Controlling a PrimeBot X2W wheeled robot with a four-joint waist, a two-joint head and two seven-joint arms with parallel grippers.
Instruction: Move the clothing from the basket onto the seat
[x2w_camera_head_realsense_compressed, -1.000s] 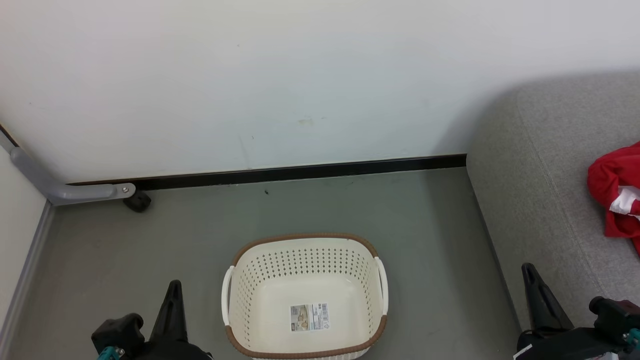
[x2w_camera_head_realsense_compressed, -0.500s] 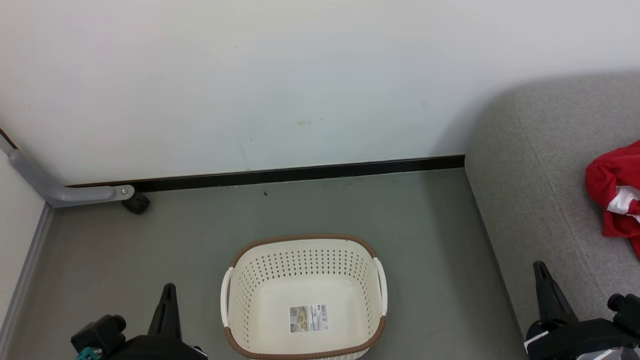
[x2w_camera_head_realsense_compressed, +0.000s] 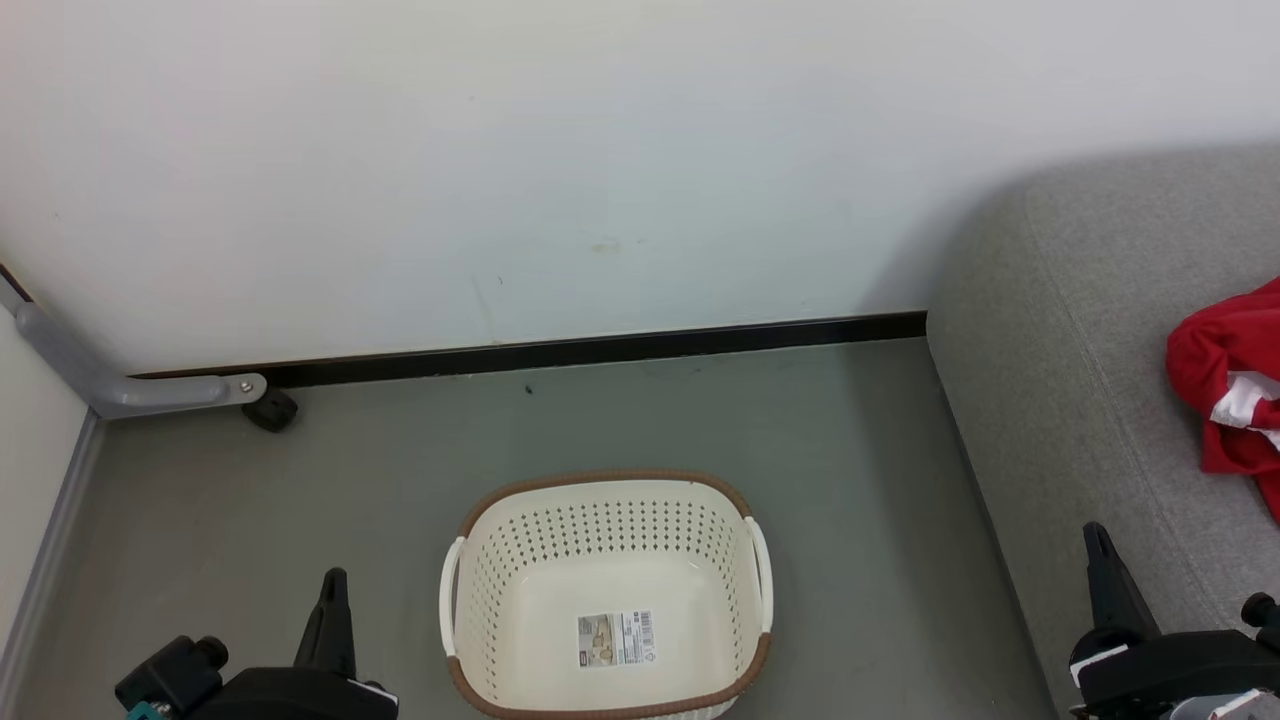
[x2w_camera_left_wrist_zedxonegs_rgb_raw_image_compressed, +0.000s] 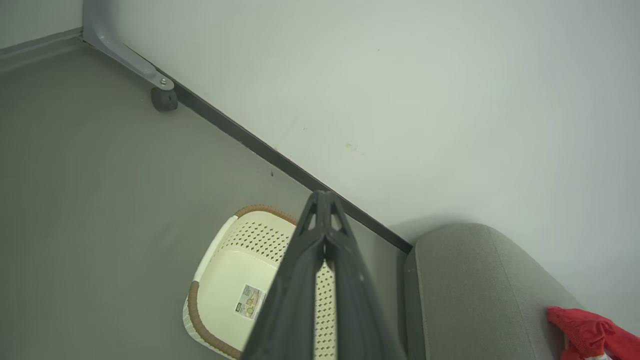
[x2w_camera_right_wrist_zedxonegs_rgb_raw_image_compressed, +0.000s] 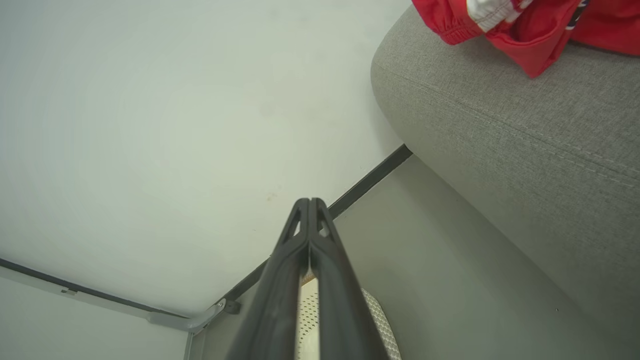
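Bottom centre of the head view, the basket (x2w_camera_head_realsense_compressed: 600, 525) stands on the grey floor (x2w_camera_head_realsense_compressed: 400, 480), its bare bottom showing a paper label (x2w_camera_head_realsense_compressed: 617, 637). Over at the right edge the red clothing (x2w_camera_head_realsense_compressed: 1225, 390) lies bunched on the grey seat (x2w_camera_head_realsense_compressed: 1080, 380), well apart from the basket. Lower left, the left gripper (x2w_camera_head_realsense_compressed: 333, 580) points up near the basket's left handle, fingers pressed tight together on nothing, and lower right the right gripper (x2w_camera_head_realsense_compressed: 1097, 535) is clenched the same way, its tip in the air, clear of the seat.
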